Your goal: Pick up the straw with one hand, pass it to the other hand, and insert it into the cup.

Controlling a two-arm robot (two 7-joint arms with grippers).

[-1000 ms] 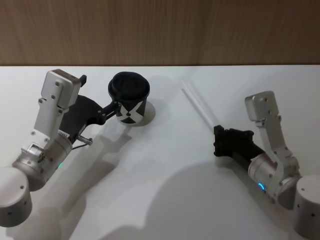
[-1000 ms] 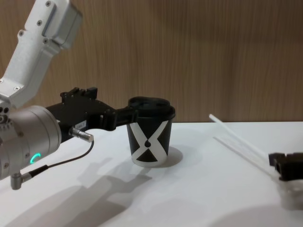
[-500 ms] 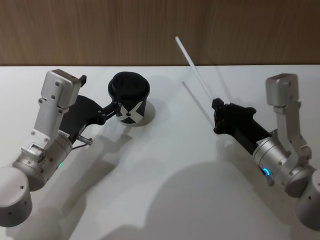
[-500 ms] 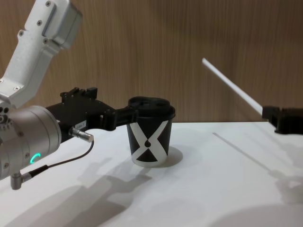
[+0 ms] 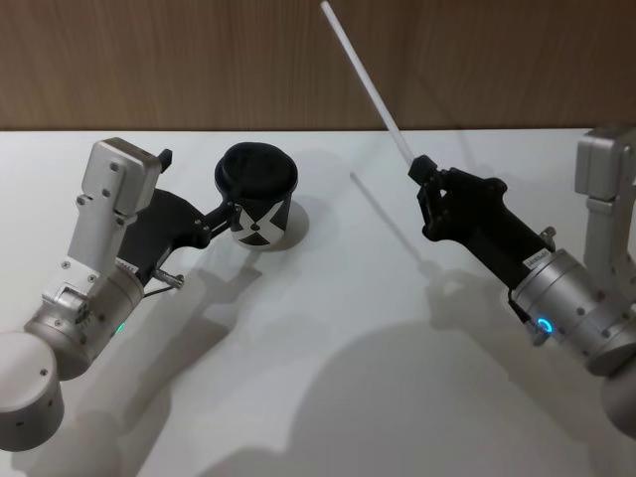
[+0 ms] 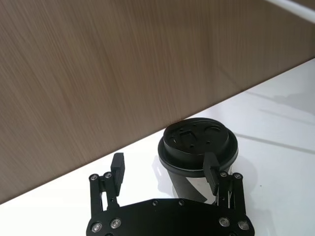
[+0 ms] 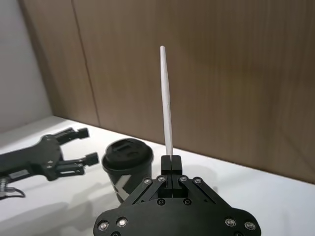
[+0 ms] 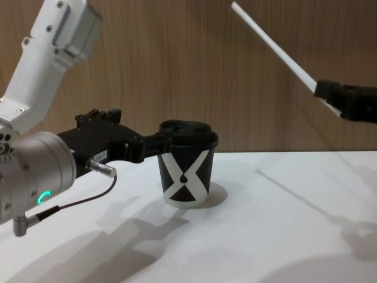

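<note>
The white straw point(image 5: 363, 75) is held in the air at its lower end by my right gripper point(image 5: 422, 169), which is shut on it. It slants up and back towards the wooden wall point(image 8: 271, 44) and rises straight from the closed fingers in the right wrist view point(image 7: 166, 98). The black cup point(image 5: 256, 177) with the white X and a black lid stands on the table at the back left point(image 8: 187, 171). My left gripper point(image 5: 194, 184) is open beside the cup, with one fingertip point(image 6: 211, 169) close to its side and the other away from it.
The white table point(image 5: 328, 328) runs back to a wooden wall point(image 5: 497, 60). The straw's thin shadow lies on the table right of the cup. The right wrist view shows the left gripper point(image 7: 74, 147) left of the cup point(image 7: 125, 157).
My right gripper has lifted the straw off the table and raised it, moving up and slightly towards the cup; the straw now points higher. The left arm and the cup have not moved.
</note>
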